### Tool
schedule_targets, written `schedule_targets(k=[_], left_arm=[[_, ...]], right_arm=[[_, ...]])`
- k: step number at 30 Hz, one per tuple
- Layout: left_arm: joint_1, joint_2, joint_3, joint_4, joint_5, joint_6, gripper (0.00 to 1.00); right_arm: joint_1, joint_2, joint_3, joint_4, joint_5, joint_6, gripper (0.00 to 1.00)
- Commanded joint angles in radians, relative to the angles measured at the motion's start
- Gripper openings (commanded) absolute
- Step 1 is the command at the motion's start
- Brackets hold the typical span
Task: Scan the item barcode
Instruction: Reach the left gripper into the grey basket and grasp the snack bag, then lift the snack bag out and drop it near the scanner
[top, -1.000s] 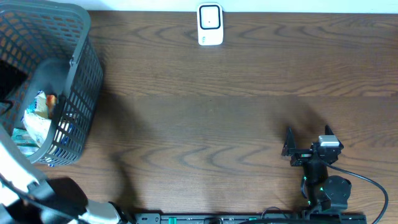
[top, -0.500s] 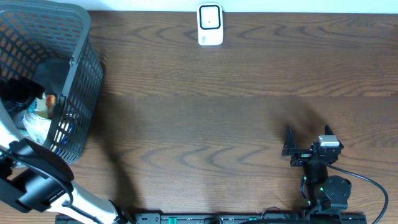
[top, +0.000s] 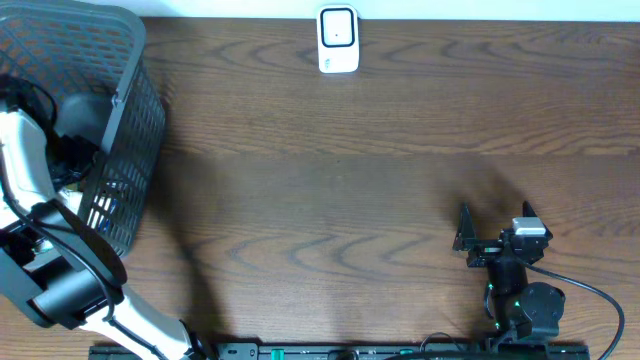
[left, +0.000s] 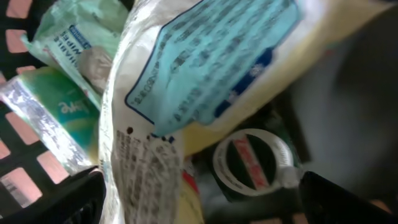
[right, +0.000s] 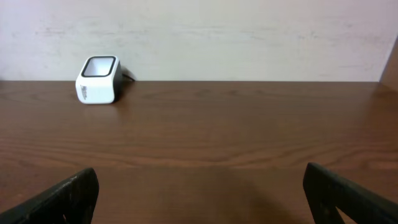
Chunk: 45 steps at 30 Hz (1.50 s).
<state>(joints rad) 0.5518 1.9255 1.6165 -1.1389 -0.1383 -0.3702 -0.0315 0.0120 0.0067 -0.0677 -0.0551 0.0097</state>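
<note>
In the left wrist view my left gripper (left: 202, 208) hangs open inside the grey mesh basket (top: 125, 90). Its black fingers straddle the lower end of a white and yellow bag with a light blue label (left: 211, 68). Whether they touch it I cannot tell. Green tissue packs (left: 59, 106) lie left of the bag, and a small box with a ring printed on it lies under it. No barcode shows clearly. The white scanner (top: 338, 40) stands at the table's far edge, also visible as the scanner (right: 98, 79) in the right wrist view. My right gripper (top: 495, 214) rests open over bare wood at the front right.
The left arm (top: 25, 150) bends over the basket's near rim. A black cable (top: 590, 290) runs from the right arm's base. Brown wood table (top: 330, 200) stretches between basket and right arm, and a pale wall (right: 249, 37) stands behind the scanner.
The left arm has reached down into the basket. The right arm has not moved.
</note>
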Motion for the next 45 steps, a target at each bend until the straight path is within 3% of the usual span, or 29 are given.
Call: schedule_targets(k=[1,8,16,17,24,30,35,42,45], left_arm=[[0.003,0.01,-0.05,0.013,-0.095,-0.013,0.97],[0.019,0.012,-0.116,0.041,-0.098,-0.013,0.97],[0.019,0.008,-0.109,0.03,-0.098,-0.013,0.12],[0.019,0.006,-0.102,0.025,-0.098,-0.013,0.08],[0.019,-0.083,0.028,-0.047,-0.069,-0.013,0.07],[0.018,-0.291,0.165,-0.031,0.042,-0.013,0.07],[0.018,-0.515,0.172,0.1,0.226,-0.013,0.07],[-0.002,-0.74,0.172,0.333,0.691,-0.069,0.07],[-0.077,-0.765,0.172,0.357,0.733,-0.115,0.07]], right_arm=[[-0.006,-0.005,-0.001,-0.004,0.003,-0.007,0.99],[-0.006,-0.005,-0.001,-0.005,0.003,-0.007,0.99],[-0.006,-0.005,-0.001,-0.005,0.003,-0.007,0.99],[-0.006,-0.005,-0.001,-0.005,0.003,-0.007,0.99],[-0.006,-0.005,-0.001,-0.005,0.003,-0.007,0.99],[-0.006,-0.005,-0.001,-0.005,0.003,-0.007,0.99],[-0.006,-0.005,-0.001,-0.005,0.003,-0.007,0.99],[-0.006,-0.005,-0.001,-0.005,0.003,-0.007,0.99],[-0.006,-0.005,-0.001,-0.005,0.003,-0.007,0.99]])
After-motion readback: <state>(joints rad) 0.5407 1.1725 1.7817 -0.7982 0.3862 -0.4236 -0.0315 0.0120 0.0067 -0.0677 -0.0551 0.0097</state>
